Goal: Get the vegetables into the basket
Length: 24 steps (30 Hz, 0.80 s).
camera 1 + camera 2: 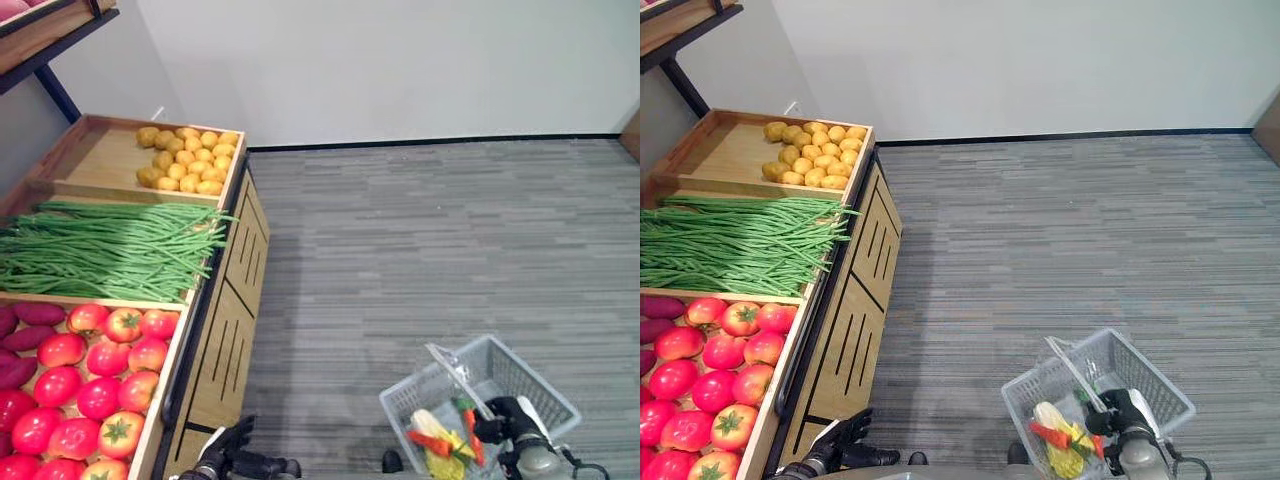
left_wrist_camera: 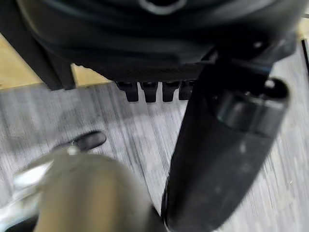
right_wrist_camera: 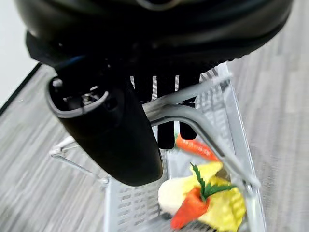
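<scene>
while the grey basket point(image 1: 520, 375) is held by its handle point(image 3: 193, 118) in the curled right hand point(image 1: 505, 420), carrots point(image 3: 190, 208) and a napa cabbage are seen inside it. the left hand point(image 1: 840, 440) is kept empty, fingers relaxed, beside the wooden stand point(image 1: 235, 300).

Head stereo pair looked steeply down from above: stand point(image 1: 120, 250) at frame left, basket point(image 1: 520, 375) lower right, both views sharing them, slightly offset. Right wrist camera sat very close over right hand point(image 3: 111, 130), facing basket. Left wrist camera looked past left hand point(image 2: 222, 145) at floor point(image 2: 135, 130).
</scene>
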Available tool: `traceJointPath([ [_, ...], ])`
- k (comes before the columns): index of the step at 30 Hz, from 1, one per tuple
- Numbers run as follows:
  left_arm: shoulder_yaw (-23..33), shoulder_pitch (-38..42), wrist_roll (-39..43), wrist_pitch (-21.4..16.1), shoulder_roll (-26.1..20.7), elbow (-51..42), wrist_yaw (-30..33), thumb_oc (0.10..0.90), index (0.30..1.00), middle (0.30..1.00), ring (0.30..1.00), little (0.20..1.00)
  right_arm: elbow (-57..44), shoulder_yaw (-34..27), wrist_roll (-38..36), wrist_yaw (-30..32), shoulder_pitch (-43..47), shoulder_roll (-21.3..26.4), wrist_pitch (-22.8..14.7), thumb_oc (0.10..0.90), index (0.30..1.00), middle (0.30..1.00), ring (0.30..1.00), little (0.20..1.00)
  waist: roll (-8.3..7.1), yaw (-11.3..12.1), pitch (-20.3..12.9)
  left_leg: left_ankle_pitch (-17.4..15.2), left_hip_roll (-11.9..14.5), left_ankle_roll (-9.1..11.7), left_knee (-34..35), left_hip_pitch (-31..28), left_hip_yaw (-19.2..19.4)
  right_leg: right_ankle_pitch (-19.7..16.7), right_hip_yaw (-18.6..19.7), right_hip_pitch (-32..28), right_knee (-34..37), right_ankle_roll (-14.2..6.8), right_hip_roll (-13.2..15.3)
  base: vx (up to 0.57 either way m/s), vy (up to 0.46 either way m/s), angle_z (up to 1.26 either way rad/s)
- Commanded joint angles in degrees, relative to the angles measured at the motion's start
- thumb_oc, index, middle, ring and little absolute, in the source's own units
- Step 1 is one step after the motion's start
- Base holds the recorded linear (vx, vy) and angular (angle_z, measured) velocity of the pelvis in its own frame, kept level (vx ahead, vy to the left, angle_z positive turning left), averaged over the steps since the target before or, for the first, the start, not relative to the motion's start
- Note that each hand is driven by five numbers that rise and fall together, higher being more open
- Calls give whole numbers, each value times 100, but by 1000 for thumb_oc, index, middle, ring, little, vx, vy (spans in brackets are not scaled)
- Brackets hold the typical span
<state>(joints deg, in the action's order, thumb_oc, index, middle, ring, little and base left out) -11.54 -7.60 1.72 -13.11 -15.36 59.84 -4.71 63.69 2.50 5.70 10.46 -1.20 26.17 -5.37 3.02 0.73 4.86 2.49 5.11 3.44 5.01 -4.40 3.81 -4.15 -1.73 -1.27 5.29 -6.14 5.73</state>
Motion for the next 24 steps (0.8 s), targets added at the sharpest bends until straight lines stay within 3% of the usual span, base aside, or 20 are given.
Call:
traceJointPath([
  [1,-87,281,-587,-6,-366,19,383,900,1000,1000,1000,1000,-163,22,-111,308,879,372,-309,400,300,300,300,300,-346,113,76,209,-94,69,-1,355,-80,-247,-318,57,-29,-186,214,-47,-52,-5],
  [7,182,308,-997,227,-182,885,722,900,1000,1000,1000,1000,758,69,117,323,1137,636,-135,400,300,300,300,300,-246,175,210,269,-9,112,-1,389,-79,-215,-295,103,-29,-131,119,-10,-60,-2],
  [8,263,301,-924,269,-143,1001,742,900,1000,1000,1000,1000,815,91,144,331,1187,626,-114,482,415,415,415,415,-237,187,226,281,7,118,-1,398,-77,-210,-298,114,-29,-123,99,-4,-48,0],
  [9,264,302,-924,268,-142,1002,742,900,1000,1000,1000,1000,817,93,144,331,1189,626,-114,482,415,415,415,415,-237,186,226,281,8,118,-1,398,-77,-210,-298,114,-29,-123,99,0,-38,0],
  [10,303,298,-871,282,-122,1006,739,900,1000,1000,1000,1000,868,136,217,327,1185,630,-92,900,1000,1000,1000,1000,-233,192,233,284,15,120,-1,398,-79,-209,-302,117,-29,-117,87,0,0,0],
  [15,459,287,-700,353,-28,1154,768,900,1000,1000,1000,1000,940,390,603,236,1146,621,-10,900,1000,1000,1000,1000,-251,199,240,292,40,118,-1,389,-109,-196,-306,103,-29,-96,58,5,-7,0],
  [17,778,316,-283,469,121,1365,877,900,1000,1000,1000,1000,1008,405,638,235,1068,546,14,900,1000,1000,1000,1000,-269,210,215,292,40,116,-1,374,-134,-179,-321,75,-29,-85,44,16,-16,0],
  [24,832,311,-105,485,241,1413,831,900,1000,1000,1000,1000,1111,472,707,181,877,362,56,900,1000,1000,1000,1000,-308,194,180,265,28,111,-1,327,-168,-151,-375,0,-29,-76,42,10,-1,2],
])
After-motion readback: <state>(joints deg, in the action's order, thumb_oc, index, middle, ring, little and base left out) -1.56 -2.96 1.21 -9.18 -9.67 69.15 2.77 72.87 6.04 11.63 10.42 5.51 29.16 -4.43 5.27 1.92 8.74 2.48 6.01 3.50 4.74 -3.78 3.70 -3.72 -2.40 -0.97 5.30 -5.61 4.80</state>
